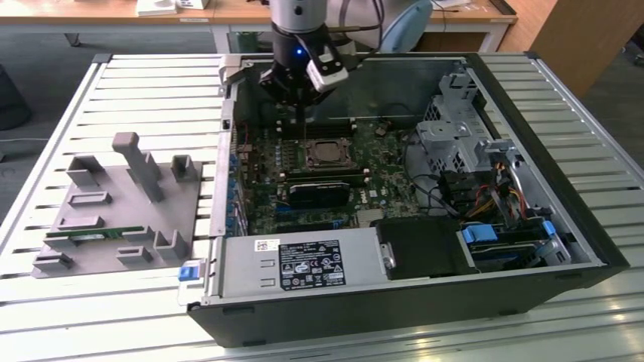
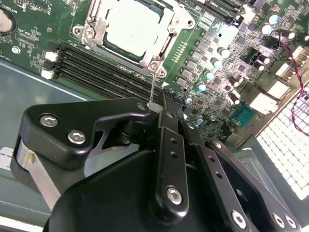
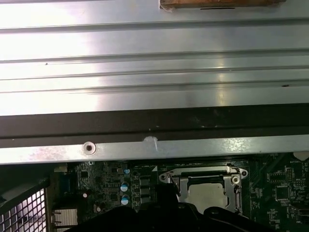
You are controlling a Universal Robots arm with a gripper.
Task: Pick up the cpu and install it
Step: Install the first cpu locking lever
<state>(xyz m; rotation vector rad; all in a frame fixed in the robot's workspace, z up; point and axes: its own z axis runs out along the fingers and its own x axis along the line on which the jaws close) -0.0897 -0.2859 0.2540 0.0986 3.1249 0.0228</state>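
Note:
The cpu (image 1: 324,153), a flat square chip with a silver top, lies in its socket on the green motherboard inside the open computer case, framed by the metal load plate. Both wrist views show the cpu (image 2: 133,26) (image 3: 207,193) in the socket as well. My gripper (image 1: 305,136) hangs just behind the socket, toward the case's rear wall. In the second wrist view the gripper (image 2: 157,105) has its black fingers closed together beside the end of a thin metal socket lever (image 2: 153,89) that rises from the socket's corner.
A grey holder tray (image 1: 116,204) with a green memory stick (image 1: 96,236) sits at the exterior view's left. Inside the case are a black block (image 1: 317,192), the power supply (image 1: 302,264) and a drive cage (image 1: 453,136). The case wall (image 3: 154,123) runs close behind the socket.

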